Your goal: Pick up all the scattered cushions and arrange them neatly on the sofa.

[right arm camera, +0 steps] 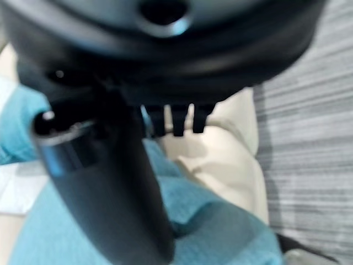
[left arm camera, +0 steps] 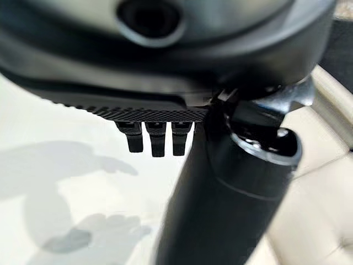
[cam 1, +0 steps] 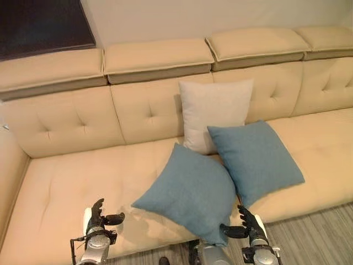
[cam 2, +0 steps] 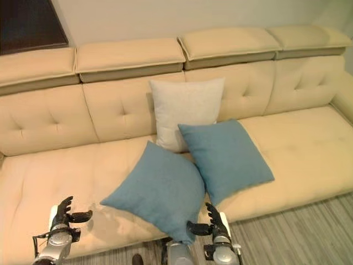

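Three cushions sit on the beige sofa. A pale grey cushion leans upright against the backrest. A blue cushion leans on it to the right. A second blue cushion lies tilted at the seat's front edge, its lower corner hanging over. My left hand hovers open over the seat's front left, holding nothing. My right hand is open just right of the front blue cushion's lower corner, apart from it. In the right wrist view the blue cushion shows past the fingers.
Grey wood-grain floor runs in front of the sofa at the right. A dark panel hangs on the wall behind the sofa's left end. The sofa's seat stretches bare to the left and far right.
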You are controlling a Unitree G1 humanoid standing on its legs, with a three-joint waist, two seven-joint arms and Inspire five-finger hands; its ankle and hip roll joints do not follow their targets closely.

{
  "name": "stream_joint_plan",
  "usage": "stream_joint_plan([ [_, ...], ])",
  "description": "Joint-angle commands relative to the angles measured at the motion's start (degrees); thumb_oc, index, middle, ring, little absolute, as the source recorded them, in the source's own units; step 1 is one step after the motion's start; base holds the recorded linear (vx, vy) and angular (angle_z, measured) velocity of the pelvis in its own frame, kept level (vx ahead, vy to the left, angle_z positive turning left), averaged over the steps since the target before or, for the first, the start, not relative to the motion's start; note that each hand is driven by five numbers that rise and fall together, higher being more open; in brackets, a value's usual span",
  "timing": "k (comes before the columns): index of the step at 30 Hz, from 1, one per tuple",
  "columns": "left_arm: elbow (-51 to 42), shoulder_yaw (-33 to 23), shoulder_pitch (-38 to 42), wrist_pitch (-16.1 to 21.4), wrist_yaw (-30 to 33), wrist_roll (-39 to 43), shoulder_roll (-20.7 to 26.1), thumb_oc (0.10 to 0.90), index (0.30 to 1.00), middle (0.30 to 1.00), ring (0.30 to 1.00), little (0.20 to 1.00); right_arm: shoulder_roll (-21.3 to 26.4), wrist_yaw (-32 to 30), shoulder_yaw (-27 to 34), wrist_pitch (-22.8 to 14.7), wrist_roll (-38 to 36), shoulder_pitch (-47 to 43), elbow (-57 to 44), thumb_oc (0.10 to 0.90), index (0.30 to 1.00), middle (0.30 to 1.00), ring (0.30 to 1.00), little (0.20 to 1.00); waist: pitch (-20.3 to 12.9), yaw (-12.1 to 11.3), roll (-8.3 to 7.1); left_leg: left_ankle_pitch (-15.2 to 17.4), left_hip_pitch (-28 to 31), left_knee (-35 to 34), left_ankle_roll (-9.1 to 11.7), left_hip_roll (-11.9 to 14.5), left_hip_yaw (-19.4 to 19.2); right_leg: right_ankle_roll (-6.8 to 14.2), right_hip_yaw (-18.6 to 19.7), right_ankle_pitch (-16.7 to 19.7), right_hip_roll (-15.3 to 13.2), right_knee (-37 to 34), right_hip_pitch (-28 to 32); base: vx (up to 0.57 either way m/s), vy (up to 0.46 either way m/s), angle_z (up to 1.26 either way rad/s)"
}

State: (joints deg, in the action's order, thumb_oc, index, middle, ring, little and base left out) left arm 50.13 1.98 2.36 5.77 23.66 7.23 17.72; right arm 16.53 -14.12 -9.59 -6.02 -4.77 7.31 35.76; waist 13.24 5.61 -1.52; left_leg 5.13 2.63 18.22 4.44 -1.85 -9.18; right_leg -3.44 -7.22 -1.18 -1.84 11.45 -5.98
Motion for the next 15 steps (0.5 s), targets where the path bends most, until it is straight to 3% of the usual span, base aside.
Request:
stream_joint_plan([
  [1,-5.5,-0.17,3.23,3.59,4.35,-1.23,2.95,0.8,0.9,0.9,0.9,0.9,3.84,-3.48,2.45,-3.73,-2.94,-2.1,-9.14,0.8,0.9,0.9,0.9,0.9,-1.83,0.95,-0.02,-4.74,-8.16,18.32,1.92,4.05,2.78,3.31,3.0,-3.39,0.28,-1.85,3.47,0.06,0.078,-0.85],
  [4,-6.47,0.75,3.91,3.42,5.75,-1.67,2.3,0.8,0.9,0.9,0.9,0.9,2.69,-3.17,1.47,-3.4,-6.76,-2.09,-8.48,0.8,0.9,0.9,0.9,0.9,-1.99,0.44,0.97,-1.65,-8.71,11.89,-0.16,8.37,1.95,4.26,5.59,-4.66,0.04,-1.48,4.22,0.11,0.184,-0.7],
  [5,-6.97,0.6,3.7,3.75,6.25,-0.73,1.99,0.8,0.9,0.9,0.9,0.9,2.27,-3.04,1.3,-3.46,-8.0,-1.97,-8.35,0.8,0.9,0.9,0.9,0.9,-2.16,-0.01,1.32,-1.26,-8.2,6.48,-0.71,8.98,3.13,4.84,6.5,-4.87,0.11,-1.54,4.31,0.1,0.164,-0.35],
  [6,-6.97,0.6,3.71,3.75,6.25,-0.73,2.01,0.8,0.9,0.9,0.9,0.9,2.25,-3.03,1.3,-3.46,-8.01,-1.97,-8.35,0.8,0.9,0.9,0.9,0.9,-2.31,-0.07,1.13,-1.72,-8.11,5.9,-0.74,8.78,2.98,4.86,6.6,-4.65,-0.07,-1.71,4.19,0.16,0.25,-0.53],
  [7,-7.91,0.71,2.7,4.08,6.28,1.03,1.25,0.8,0.9,0.9,0.9,0.9,1.68,-2.5,1.56,-3.53,-10.64,-1.54,-8.66,0.8,0.9,0.9,0.9,0.9,-2.59,-1.21,2.79,-3.14,-6.3,-7.4,-0.4,8.12,10.27,5.49,9.3,-5.42,1.22,-2.13,4.7,0.15,0.239,-0.6],
  [8,-7.5,1.18,2.61,4.09,5.58,1.43,0.28,0.8,0.9,0.9,0.9,0.9,1.09,-2.12,1.96,-3.56,-12.03,-1.17,-8.59,0.8,0.9,0.9,0.9,0.9,-3.18,-0.92,3.63,-3.17,-4.81,-10.92,0.01,8.19,11.88,5.79,9.74,-5.75,1.46,-2.12,4.65,0.15,0.239,-0.65],
  [10,-7.9,2.4,2.69,3.99,4.42,2.27,-0.31,0.8,0.9,0.9,0.9,0.9,-0.08,-0.87,3.12,-3.57,-14.81,1.15,-8.86,0.8,0.9,0.9,0.9,0.9,-4.34,0.32,4.27,-3.9,-2.6,-13.31,0.93,8.59,11.03,6.34,9.81,-5.71,0.62,-2.55,5.13,0.12,0.168,-0.67],
  [15,-6.17,4.54,2.48,2.1,0.97,2.37,-0.48,0.8,0.9,0.9,0.9,0.9,-1.63,2.31,3.33,-2.88,-22.73,1.4,-6.56,0.8,0.9,0.9,0.9,0.9,-4.67,0.76,4.23,-3.18,-0.73,-15.15,0.52,7.52,8.33,7.74,12.06,-4.3,-1.36,-3.38,4.91,0.09,0.163,-0.3],
])
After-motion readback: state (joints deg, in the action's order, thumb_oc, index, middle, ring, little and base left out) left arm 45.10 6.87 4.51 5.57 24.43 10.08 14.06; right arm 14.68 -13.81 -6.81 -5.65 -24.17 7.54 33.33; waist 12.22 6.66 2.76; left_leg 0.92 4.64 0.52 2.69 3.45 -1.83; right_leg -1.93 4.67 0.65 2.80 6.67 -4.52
